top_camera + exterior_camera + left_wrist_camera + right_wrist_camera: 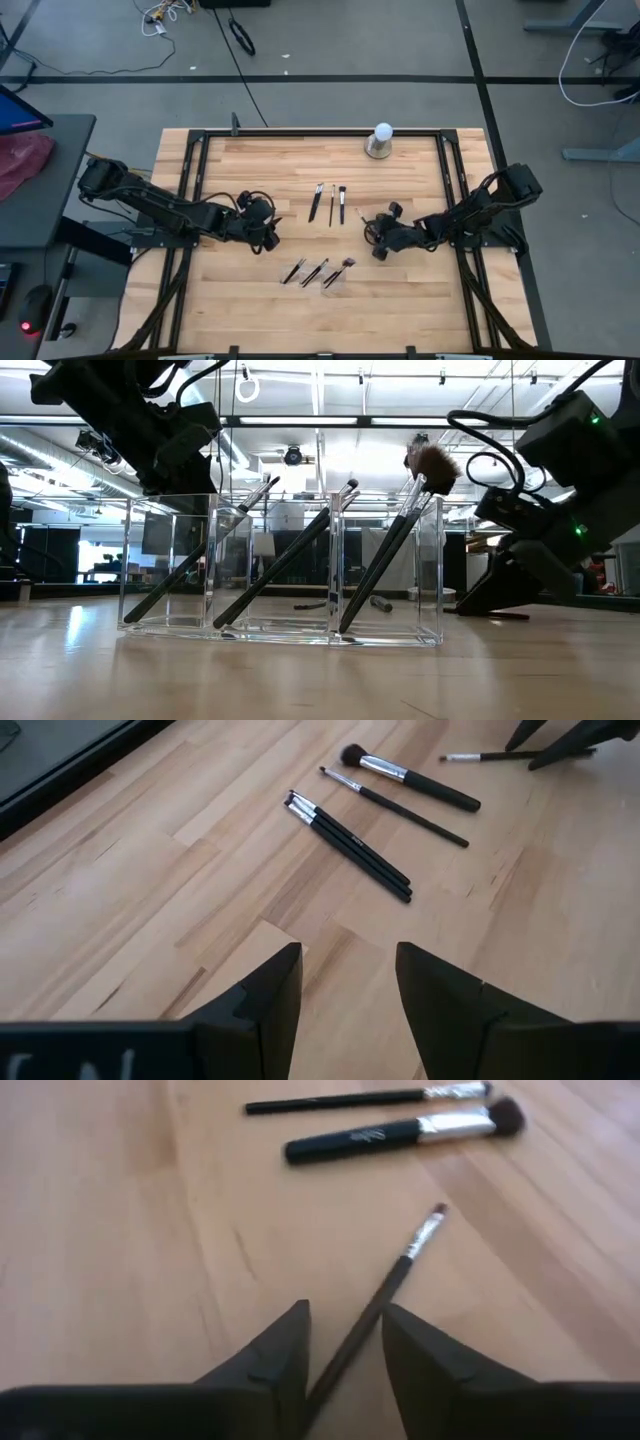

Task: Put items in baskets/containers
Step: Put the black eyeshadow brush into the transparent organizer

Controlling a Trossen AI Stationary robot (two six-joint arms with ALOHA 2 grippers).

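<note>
High view: the right gripper (376, 240) sits low on the wooden counter (250, 300), just right of the loose brushes (330, 203); the left gripper (272, 233) waits left of them. The clear tray (322, 272) lies nearer the front edge with brushes already in it. A white ball on a grey base (381, 141) stands at the far edge.
Low view: the tray (280, 570) has three compartments, each with brushes leaning tilted, tips up; the fluffy brush (432, 466) is in the right-hand one. Behind is an open workroom with ceiling lights and windows.
Left wrist view: left jaws spread, empty, above bare wood; a dark bundle of slim brushes (350, 845) and a fat brush (410, 780) lie ahead.
Right wrist view: one thin brush (375, 1305) runs between the right jaws, which stand apart on either side of its handle; whether they are touching it yet I cannot tell.
Doing it well: I judge the step is picking up this brush. Close squarely across the handle, lift straight, then lower it handle-first into a compartment without nudging the light tray.
Surface: smooth pale planks; a thin handle could roll.
</note>
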